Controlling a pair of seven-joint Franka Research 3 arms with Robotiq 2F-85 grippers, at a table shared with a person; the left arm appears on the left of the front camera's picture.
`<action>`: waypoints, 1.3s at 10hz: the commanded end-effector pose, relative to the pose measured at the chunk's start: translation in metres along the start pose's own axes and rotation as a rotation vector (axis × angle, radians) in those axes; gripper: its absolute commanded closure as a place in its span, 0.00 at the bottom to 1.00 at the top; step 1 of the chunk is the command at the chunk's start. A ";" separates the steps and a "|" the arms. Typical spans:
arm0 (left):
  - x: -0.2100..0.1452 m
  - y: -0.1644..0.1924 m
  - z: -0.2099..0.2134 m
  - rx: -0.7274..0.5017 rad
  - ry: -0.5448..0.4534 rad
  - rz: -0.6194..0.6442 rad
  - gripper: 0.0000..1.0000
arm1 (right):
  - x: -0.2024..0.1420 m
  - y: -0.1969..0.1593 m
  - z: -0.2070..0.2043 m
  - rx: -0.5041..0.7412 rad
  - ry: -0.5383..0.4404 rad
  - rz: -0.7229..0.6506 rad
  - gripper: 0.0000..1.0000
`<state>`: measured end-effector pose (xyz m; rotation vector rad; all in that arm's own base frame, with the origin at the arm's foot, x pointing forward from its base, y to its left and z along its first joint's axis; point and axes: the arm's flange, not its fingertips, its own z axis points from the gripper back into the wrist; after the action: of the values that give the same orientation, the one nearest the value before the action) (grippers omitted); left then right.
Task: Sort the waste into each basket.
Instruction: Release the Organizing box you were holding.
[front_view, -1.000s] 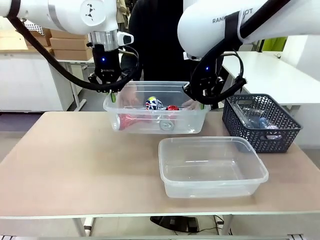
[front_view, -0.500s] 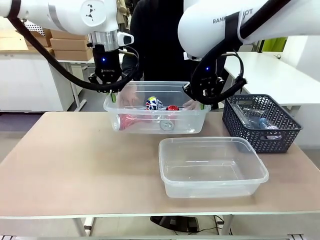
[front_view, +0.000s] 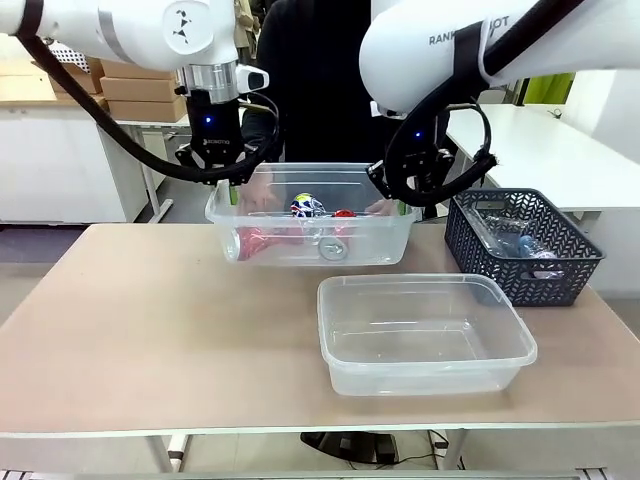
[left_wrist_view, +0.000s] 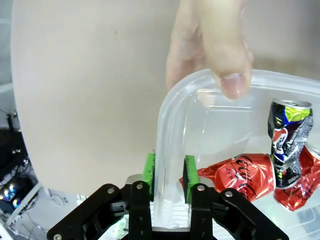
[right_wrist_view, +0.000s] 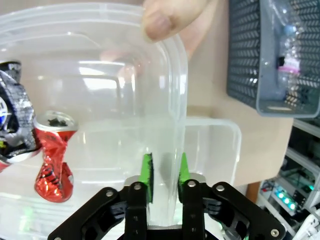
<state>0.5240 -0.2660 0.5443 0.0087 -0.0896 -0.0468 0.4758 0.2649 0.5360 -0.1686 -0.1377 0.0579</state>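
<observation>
Tan table (front_view: 150, 330), L+R jaws pinching tub (front_view: 385, 245) walls

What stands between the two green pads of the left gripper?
The end wall of the clear tub, just under its rolled rim, stands between the pads of the left gripper, which grip it. The left wrist view shows this.

On my right arm (front_view: 440, 45), the white shell reads "ANK", then "OT" past a black band. Through my left wrist camera, the crushed red can (left_wrist_view: 240, 172) in the clear tub (left_wrist_view: 167, 125) carries black Coca-Cola script. The dark can (left_wrist_view: 289, 150) beside it bears a red, white and blue Pepsi roundel.
</observation>
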 end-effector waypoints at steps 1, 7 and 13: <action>-0.013 0.003 0.011 -0.007 -0.071 -0.020 0.00 | -0.010 -0.008 0.002 0.012 -0.054 -0.038 0.00; -0.028 0.013 0.025 -0.030 -0.123 -0.001 0.00 | -0.014 -0.026 0.010 0.043 -0.100 -0.091 0.00; -0.023 0.005 0.027 -0.024 -0.111 0.000 0.00 | -0.009 -0.022 0.014 0.028 -0.090 -0.073 0.00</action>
<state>0.4991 -0.2616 0.5661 -0.0189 -0.1946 -0.0525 0.4650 0.2453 0.5466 -0.1406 -0.2239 -0.0204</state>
